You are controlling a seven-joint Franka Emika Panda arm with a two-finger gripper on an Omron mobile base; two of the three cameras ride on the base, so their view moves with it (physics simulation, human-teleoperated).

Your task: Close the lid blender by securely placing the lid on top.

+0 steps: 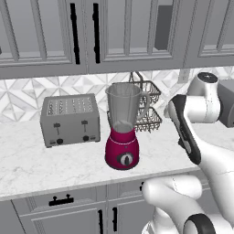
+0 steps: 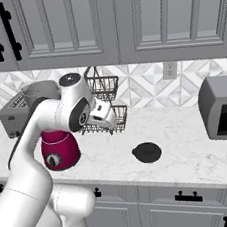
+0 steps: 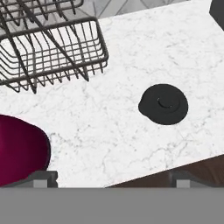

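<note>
Left base view: blender (image 1: 122, 137) upright on the marble counter (image 1: 36, 164), magenta base with dark dial facing front, clear grey jar open at the top, handle turned right. Boxy grey toaster (image 1: 70, 119) just beside on the left, wire basket rack (image 1: 148, 107) behind on the right against the patterned wall. White arm crossing the right side, hiding the counter past the blender. Right base view: blender mostly hidden behind the arm, just the magenta base and jar rim peeking out; round black lid (image 2: 147, 152) lying flat on the marble, well apart from the blender on its right, near the front edge, with bare counter all round. Grey appliance (image 2: 222, 107) at the far right, wall socket (image 2: 169, 70) above the counter; hand raised in front of the rack. Hand view: gripper (image 3: 112, 178) spread wide with nothing between the tips, hovering above the counter; lid ahead toward the right, a small curved ridge at its centre, rack at upper left, magenta base at lower left, counter's front edge at the bottom right. No readable writing anywhere.
</note>
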